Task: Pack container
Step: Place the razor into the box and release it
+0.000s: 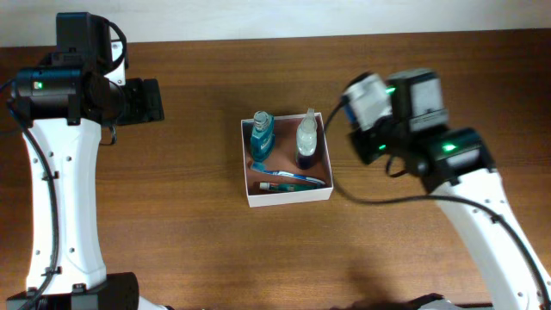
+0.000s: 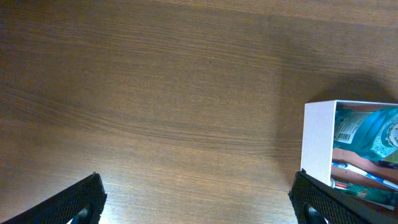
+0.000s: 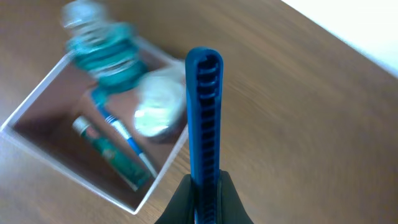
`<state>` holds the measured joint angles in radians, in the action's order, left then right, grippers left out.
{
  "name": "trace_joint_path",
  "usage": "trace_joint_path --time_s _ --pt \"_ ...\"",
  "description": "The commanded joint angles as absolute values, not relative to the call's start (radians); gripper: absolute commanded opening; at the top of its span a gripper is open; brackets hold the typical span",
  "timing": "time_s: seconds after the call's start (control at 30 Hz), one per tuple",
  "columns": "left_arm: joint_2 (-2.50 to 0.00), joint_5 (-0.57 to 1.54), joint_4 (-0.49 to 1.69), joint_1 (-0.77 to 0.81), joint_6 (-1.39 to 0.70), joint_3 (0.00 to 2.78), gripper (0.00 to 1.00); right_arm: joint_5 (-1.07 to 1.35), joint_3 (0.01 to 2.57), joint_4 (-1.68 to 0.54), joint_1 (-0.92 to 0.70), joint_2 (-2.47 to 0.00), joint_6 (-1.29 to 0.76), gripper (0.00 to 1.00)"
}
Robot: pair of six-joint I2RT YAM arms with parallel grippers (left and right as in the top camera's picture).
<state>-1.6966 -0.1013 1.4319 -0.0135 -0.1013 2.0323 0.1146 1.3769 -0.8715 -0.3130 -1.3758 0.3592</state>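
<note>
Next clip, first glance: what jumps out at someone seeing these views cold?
The white container at the table's centre draws the eye, already holding a teal bottle, a clear bottle and a toothbrush. To its right, the right gripper is shut on a blue ridged comb-like item, close to the box. The left gripper hangs open over bare wood on the left.

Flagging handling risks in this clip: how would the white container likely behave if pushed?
Probably light: its walls look thin, so the container would likely slide on the smooth wooden table. The teal bottle and clear bottle appear to stand upright inside, so a sharp push may tip them.
</note>
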Motion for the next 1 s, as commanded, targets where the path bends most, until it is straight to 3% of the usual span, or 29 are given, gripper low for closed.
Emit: trace_joint_path --time_s 0.0,0.3,0.93,0.97 --pt "-1.703 -0.09 1.43 -0.016 -0.096 2.029 0.96 0.101 1.382 -0.875 -0.438 -1.407 0.603 0.04" --pt "-1.703 -0.09 1.43 -0.016 -0.096 2.029 0.96 0.101 1.382 -0.886 -0.624 -1.529 0.77 0.04" --pt "-1.703 -0.09 1.43 -0.016 -0.096 2.029 0.96 0.101 1.379 -0.875 -0.627 -1.864 0.774 0.04" --pt "-1.703 -0.09 1.43 -0.016 -0.096 2.029 0.96 0.101 1.379 -0.875 -0.627 -1.864 0.774 0.12"
